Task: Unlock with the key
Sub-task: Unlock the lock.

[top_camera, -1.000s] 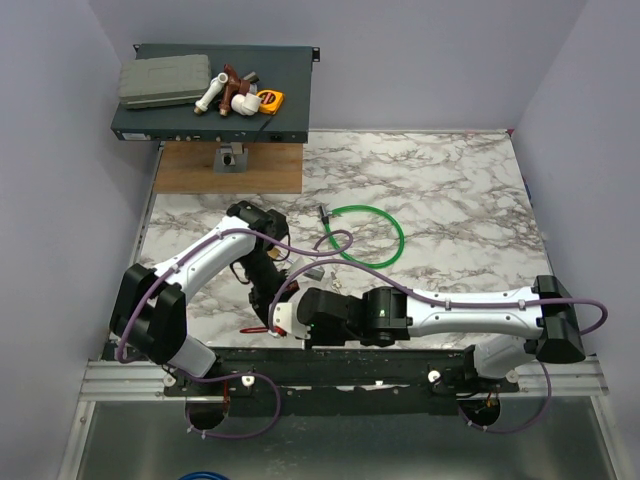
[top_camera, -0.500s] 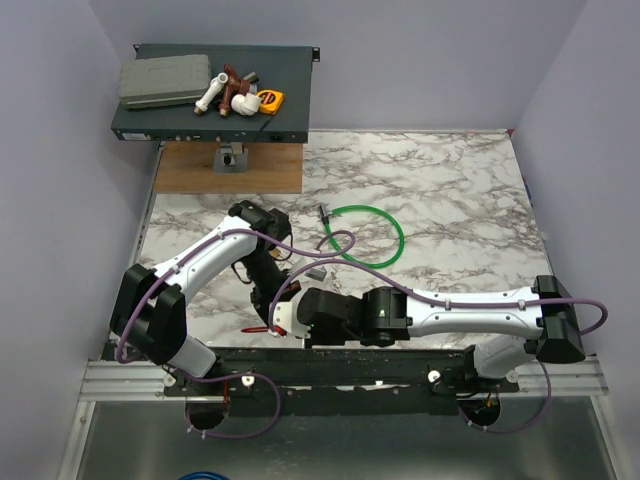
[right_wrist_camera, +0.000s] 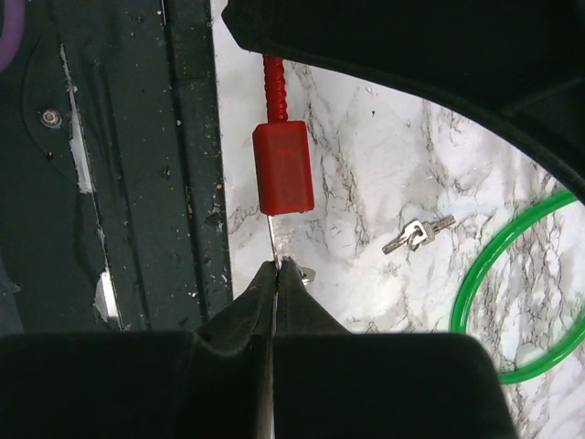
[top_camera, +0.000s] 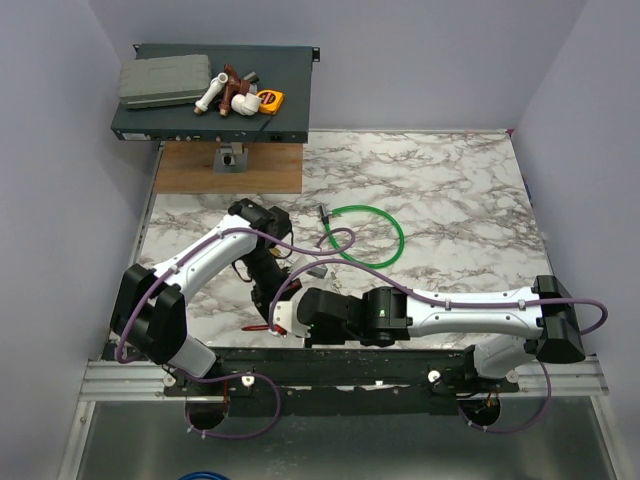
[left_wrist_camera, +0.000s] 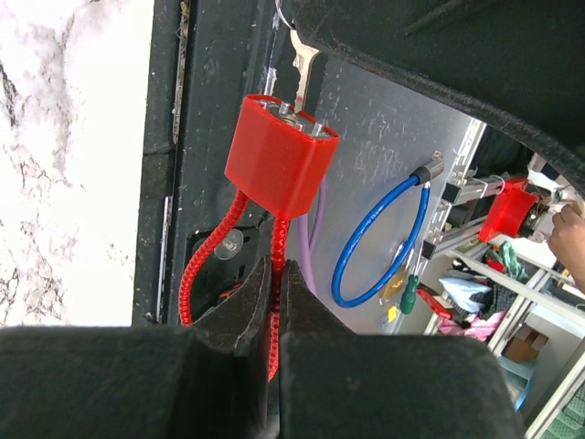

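**Key held at the lock's end face, to be pushed in against a held cable**

Nearest, at the near edge of the table, the right gripper [right_wrist_camera: 275,267] is seen pinched shut on the small flat silvery metal key [left_wrist_camera: 303,60]. The key's blade is out in the open, its tip only at the silvery end face of the red block-shaped plastic lock body [right_wrist_camera: 283,169]. From the other end of that body the red coiled cable [left_wrist_camera: 206,265] runs out. One strand of it is clamped between the closed fingers of the left gripper [left_wrist_camera: 277,265], just behind the body.

The step in hand is judged to be lining up the key and putting it into the keyway. It is best done by moving the right gripper along the line of the blade, with no sideways push, so that the thin blade is not bent. The left grip is close to the body but on a flexible cable, so some push is likely to be taken up before the key goes in. Small corrections of the two arms should keep key and body in line.

Farther out on the white veined marble tabletop [right_wrist_camera: 366,183] a spare bunch of small keys [right_wrist_camera: 418,234] lies well apart from the lock. Beyond it lies a green plastic-coated cable loop [top_camera: 366,206]. Neither is needed for this move.
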Robot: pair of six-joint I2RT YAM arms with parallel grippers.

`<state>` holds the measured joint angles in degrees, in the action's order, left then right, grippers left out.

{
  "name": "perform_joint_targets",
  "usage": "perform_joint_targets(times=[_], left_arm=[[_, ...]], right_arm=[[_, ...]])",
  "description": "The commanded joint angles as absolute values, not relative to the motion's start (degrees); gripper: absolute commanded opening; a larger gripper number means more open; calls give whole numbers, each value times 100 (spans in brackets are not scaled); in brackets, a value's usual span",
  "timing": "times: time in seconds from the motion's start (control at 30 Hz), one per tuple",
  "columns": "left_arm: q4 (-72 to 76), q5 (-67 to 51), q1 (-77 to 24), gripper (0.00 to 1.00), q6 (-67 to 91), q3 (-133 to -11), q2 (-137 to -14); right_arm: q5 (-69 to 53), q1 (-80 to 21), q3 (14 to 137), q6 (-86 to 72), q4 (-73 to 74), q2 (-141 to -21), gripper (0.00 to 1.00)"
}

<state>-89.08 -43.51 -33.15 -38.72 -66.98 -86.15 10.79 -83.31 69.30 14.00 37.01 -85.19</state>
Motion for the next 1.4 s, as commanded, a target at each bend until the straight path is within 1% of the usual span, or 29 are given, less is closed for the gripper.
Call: perform_joint_targets(times=[0.0, 0.57, 0.93, 1.37], left_arm=[[-9283, -4283, -3349, 0, -3806, -6924, -8660], [-9262, -4161, -3478, 0, -3709, -7000, -8723], [-9264, -4219, -3506, 0, -3640, -7178, -8780], [-9095, -4095, -3551, 0, -3430, -7178, -8847]], right_arm=[[1182, -8384, 7141, 1389, 3788, -8481, 1], [1410, -8380, 6954, 1326, 3762, -8324, 1], [1214, -8385, 7043, 1260, 3715, -8437, 1], [1283, -8384, 7014, 1161, 3700, -8481, 1]])
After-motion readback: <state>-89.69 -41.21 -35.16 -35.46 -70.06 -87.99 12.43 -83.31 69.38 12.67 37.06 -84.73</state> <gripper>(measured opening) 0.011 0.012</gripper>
